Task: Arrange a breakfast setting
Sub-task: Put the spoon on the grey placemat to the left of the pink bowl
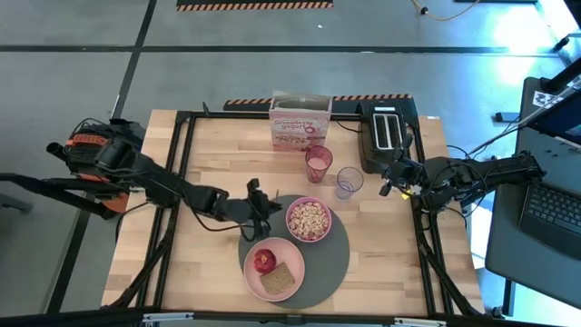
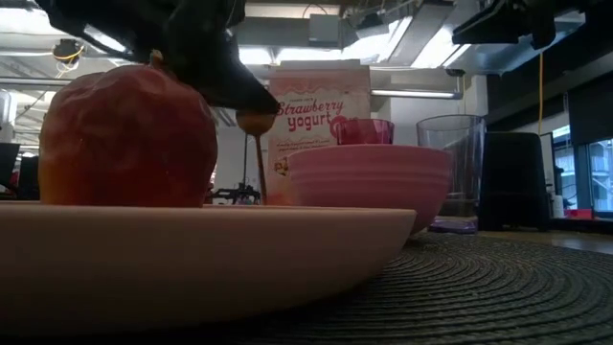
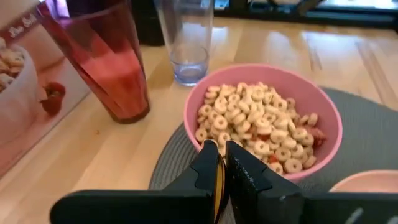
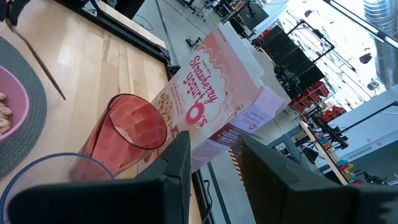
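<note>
High view: left gripper (image 1: 264, 207) sits at the 10 to 11 o'clock rim of the round dark-grey mat (image 1: 338, 259), just W of the pink bowl (image 1: 309, 219) of cereal. Pink plate (image 1: 274, 269) at the mat's 7 o'clock carries the red apple (image 1: 264, 261) and brown toast (image 1: 278, 280). Pink tumbler (image 1: 319, 163) and clear glass (image 1: 349, 182) stand off the mat around 12 to 1 o'clock, cereal box (image 1: 300, 126) behind them, toaster (image 1: 388, 134) at the far edge. Right gripper (image 1: 394, 179) waits near the glass, approx 2 o'clock off the mat.

Low view: a small spoon (image 2: 257, 144) hangs bowl-end up under the left gripper, between apple and bowl, clear of both.

Left wrist view: fingers (image 3: 207, 171) pressed together on the spoon's thin handle, tip aimed at the bowl rim.

Right wrist view: right fingers (image 4: 174, 163) stand apart, nothing btwn them; tumbler and box ahead.

My read: spoon placement is the step. Best to lower it flat on bare mat beside the bowl, handle level, w/o nudging the rim. Room is tight: bowl at 3 o'clock, plate at 5; open wood lies at 9 o'clock for pulling away.
</note>
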{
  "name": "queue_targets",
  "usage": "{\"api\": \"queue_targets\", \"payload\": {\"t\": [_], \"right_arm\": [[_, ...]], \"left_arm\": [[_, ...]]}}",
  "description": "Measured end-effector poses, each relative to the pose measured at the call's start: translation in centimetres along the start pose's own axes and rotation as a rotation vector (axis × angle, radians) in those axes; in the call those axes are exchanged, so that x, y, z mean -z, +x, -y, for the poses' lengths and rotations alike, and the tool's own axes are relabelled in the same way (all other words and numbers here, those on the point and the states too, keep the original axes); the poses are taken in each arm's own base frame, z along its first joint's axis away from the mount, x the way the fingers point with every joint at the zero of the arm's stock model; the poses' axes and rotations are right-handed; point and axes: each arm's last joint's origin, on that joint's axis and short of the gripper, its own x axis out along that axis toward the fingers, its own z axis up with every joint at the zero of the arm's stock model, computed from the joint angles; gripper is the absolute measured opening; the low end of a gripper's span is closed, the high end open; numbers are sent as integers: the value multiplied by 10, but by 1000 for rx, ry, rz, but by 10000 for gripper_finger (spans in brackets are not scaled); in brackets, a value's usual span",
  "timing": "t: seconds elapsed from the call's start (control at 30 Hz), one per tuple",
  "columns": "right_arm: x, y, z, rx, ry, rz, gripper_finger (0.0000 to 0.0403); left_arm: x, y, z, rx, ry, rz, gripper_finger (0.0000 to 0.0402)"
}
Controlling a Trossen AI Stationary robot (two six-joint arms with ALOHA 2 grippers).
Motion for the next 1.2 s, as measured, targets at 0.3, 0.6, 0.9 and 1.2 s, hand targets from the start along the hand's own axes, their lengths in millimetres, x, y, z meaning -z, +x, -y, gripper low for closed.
{"api": "queue_targets", "payload": {"t": [0.3,0.6,0.9,1.2], "right_arm": [[0,0,0,0,-4,0,104],[0,0,0,0,-4,0,104],[0,0,0,0,-4,0,104],[0,0,0,0,-4,0,104]], "left_arm": [[12,7,1,-1,79,-40,16],[11,6,5,127,69,-22,16],[10,8,3,189,30,-34,17],[10,8,4,201,17,-39,50]]}}
